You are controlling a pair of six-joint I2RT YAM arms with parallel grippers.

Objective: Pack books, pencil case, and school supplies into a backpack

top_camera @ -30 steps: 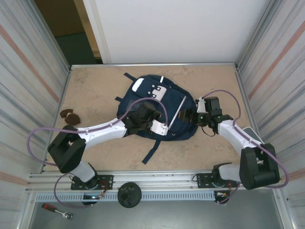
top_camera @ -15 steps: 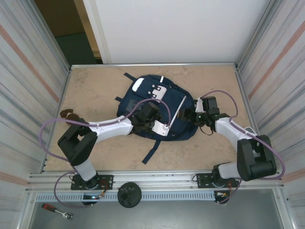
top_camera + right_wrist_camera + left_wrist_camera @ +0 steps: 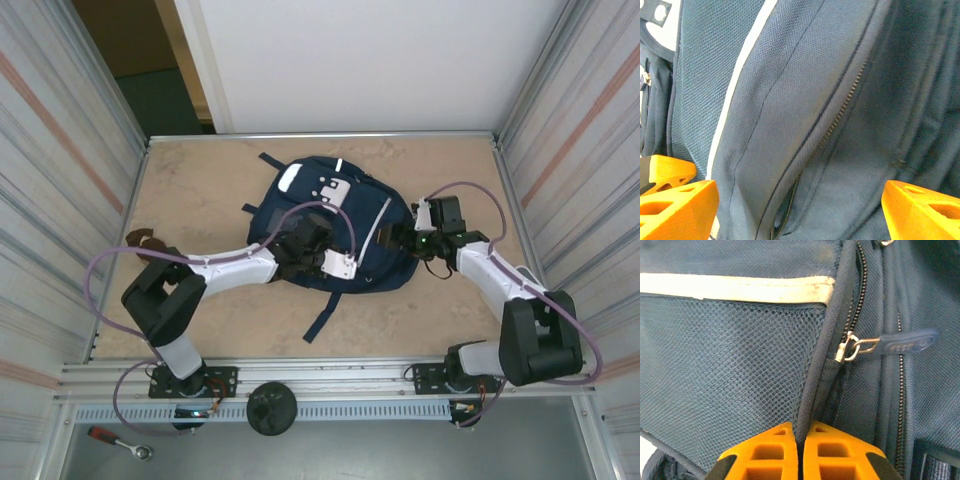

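Two orange moulded fingers (image 3: 772,452) of the left gripper (image 3: 800,432) are pressed together on a rounded navy piping cord of the backpack (image 3: 735,370). Around the cord are open-weave mesh, a scuffed white stripe (image 3: 735,287) and a metal zipper slider (image 3: 849,347) with a flat, rubbery blue pull tab (image 3: 902,342). The right gripper (image 3: 797,200) has its blocky orange fingers spread wide over smoother, tighter-woven navy cloth crossed by a line of fine zipper teeth (image 3: 840,112); whether they touch the cloth cannot be told. In the top view the backpack lies flat, a rounded shape at the middle of the beige mottled table (image 3: 200,190), with an arm reaching onto it from each side and the wrists hiding their own fingertips. Some brown lumps (image 3: 142,237) near the table's left edge are partly covered by the left arm's purple cable. Compared with a second ago, the left arm's elbow has drawn in toward the pack, which lies where it did.
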